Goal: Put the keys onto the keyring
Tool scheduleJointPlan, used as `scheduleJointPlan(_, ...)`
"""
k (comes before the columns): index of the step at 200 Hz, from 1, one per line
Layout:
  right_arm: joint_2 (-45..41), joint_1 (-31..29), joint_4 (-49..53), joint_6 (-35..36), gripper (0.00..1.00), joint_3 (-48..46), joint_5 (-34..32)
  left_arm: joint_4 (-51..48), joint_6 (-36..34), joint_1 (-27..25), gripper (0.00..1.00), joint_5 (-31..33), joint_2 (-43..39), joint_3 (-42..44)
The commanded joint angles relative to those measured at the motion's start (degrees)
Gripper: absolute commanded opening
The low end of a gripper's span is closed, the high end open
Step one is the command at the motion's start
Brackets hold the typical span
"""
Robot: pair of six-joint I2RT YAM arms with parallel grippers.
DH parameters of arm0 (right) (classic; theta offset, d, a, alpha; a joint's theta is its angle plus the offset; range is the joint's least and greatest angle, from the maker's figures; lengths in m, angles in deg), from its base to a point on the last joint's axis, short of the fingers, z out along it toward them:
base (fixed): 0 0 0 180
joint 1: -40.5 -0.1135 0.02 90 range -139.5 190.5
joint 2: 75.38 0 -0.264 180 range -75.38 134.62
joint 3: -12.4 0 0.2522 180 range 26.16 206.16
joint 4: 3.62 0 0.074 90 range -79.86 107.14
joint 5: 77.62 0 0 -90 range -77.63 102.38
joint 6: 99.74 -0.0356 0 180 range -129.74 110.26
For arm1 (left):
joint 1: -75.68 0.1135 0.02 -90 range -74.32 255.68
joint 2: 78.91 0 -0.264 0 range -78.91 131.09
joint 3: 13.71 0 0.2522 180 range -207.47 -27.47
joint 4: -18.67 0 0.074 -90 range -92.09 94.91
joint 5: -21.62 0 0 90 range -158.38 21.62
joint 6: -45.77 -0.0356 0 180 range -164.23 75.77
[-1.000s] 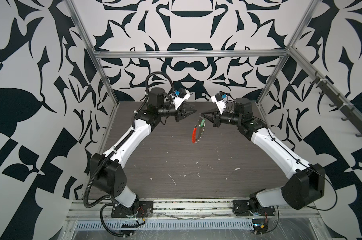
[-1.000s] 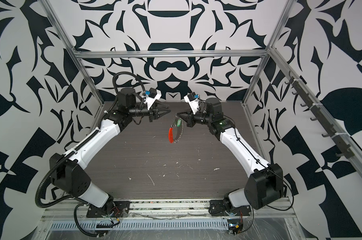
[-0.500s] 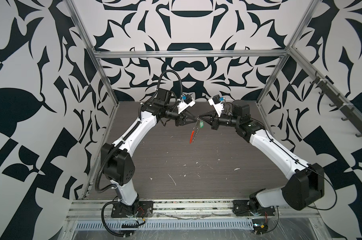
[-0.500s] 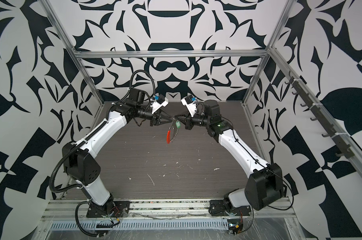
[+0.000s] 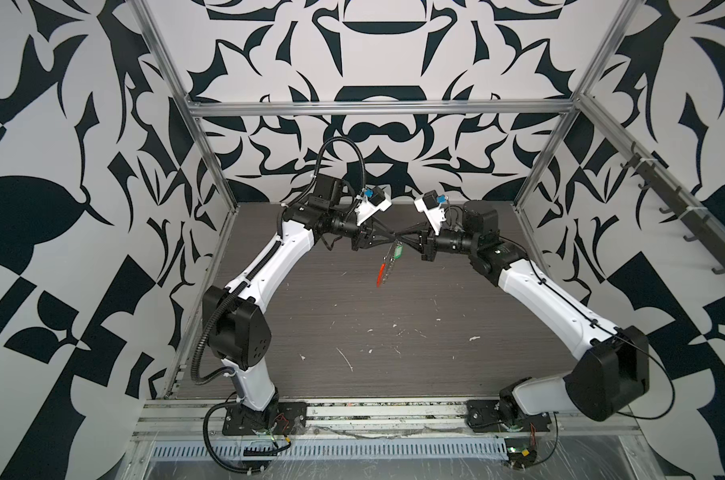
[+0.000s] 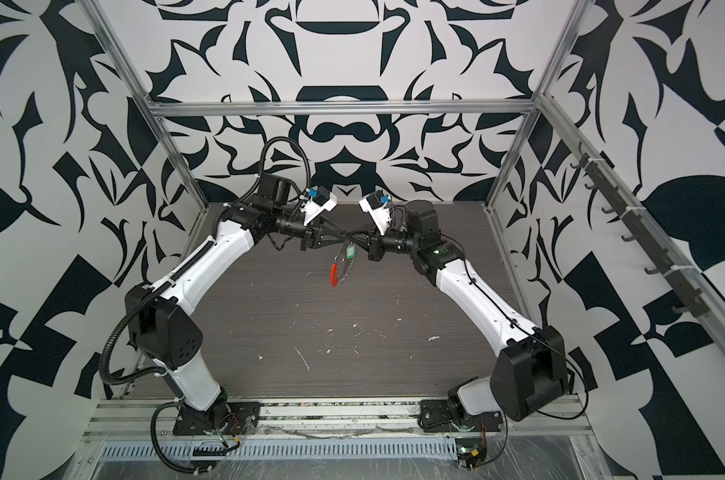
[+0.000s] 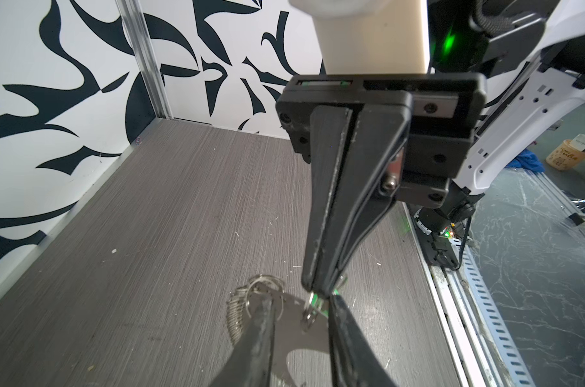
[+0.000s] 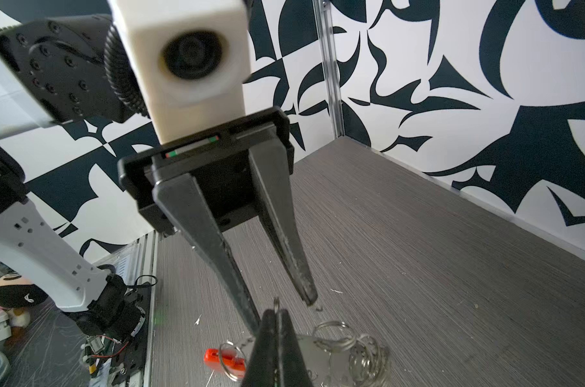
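Note:
In both top views the two grippers meet tip to tip above the back of the table. My right gripper (image 5: 399, 240) (image 6: 353, 239) (image 8: 277, 315) is shut on the thin wire of the keyring (image 5: 388, 266) (image 6: 341, 268), which hangs below it. The loop's red segment (image 5: 380, 275) (image 6: 334, 275) (image 8: 217, 358) and silvery pieces (image 7: 247, 301) (image 8: 354, 355) dangle low. The keys, a green tag (image 5: 397, 252) (image 6: 349, 251), hang near the top of the loop. My left gripper (image 5: 393, 239) (image 6: 346, 237) (image 7: 301, 301) is open, its fingers either side of a small ring (image 7: 311, 310) under the right gripper's tips.
The dark wood-grain table (image 5: 394, 353) bears only small white specks. Patterned walls and metal frame posts (image 5: 211, 166) close in the back and sides. A rack of hooks (image 5: 684, 216) runs along the right wall.
My left arm has lowered its gripper to the right gripper's tips. The hanging keyring has shifted slightly left. The right gripper stays shut.

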State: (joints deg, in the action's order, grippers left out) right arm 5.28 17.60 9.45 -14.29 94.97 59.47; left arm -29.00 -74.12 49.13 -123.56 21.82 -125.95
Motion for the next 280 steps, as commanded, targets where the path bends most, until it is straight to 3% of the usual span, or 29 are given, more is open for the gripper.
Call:
scheduleJointPlan(1, -1.5, -0.7, -3.9, -0.7, 0.00, 1.6, 1.8, -1.8, -0.8, -0.1, 0.24, -2.2, 0.9, -1.8)
scheduleJointPlan(27, -1.5, -0.7, -4.9, -1.5, 0.00, 1.5, 1.5, -1.9, -0.4, -0.1, 0.15, -3.4, 0.9, -1.4)
scheduleJointPlan(50, -1.4, -0.7, -6.1, -2.3, 0.00, 1.5, 1.2, -1.9, -0.4, -0.3, 0.00, -4.4, 0.9, -1.1)
scheduleJointPlan(99, -1.6, -0.7, -6.4, -3.4, 0.00, 1.8, -0.1, -1.6, 0.5, -0.4, 0.00, -5.2, 0.8, -0.5)
scheduleJointPlan(118, -3.4, -0.7, -5.4, -3.0, 0.00, 1.3, -5.7, 4.4, 8.5, -0.3, 0.00, -3.8, 0.2, 0.8)
scheduleJointPlan(134, -6.0, -0.7, -5.4, -1.1, 0.17, -1.0, -10.7, 14.6, 20.2, -0.1, 0.00, -1.5, -1.1, 4.0)
scheduleJointPlan(145, -7.4, -0.7, -6.2, 0.0, 0.23, -3.0, -12.9, 21.2, 25.1, -0.1, 0.00, -1.5, -2.2, 6.8)
scheduleJointPlan(190, -8.1, -0.7, -7.2, 0.6, 0.30, -4.6, -13.8, 56.3, 44.3, -0.1, 0.00, 1.2, -6.8, 22.0)
scheduleJointPlan(225, -6.9, -0.6, -5.9, 3.0, 0.33, -3.2, -14.8, 58.9, 49.9, -0.1, 0.00, 0.2, -6.8, 21.6)
scheduleJointPlan(280, -5.2, -0.6, -3.9, 4.7, 0.32, -1.9, -15.9, 60.5, 50.5, -0.1, 0.00, 0.6, -8.5, 22.6)
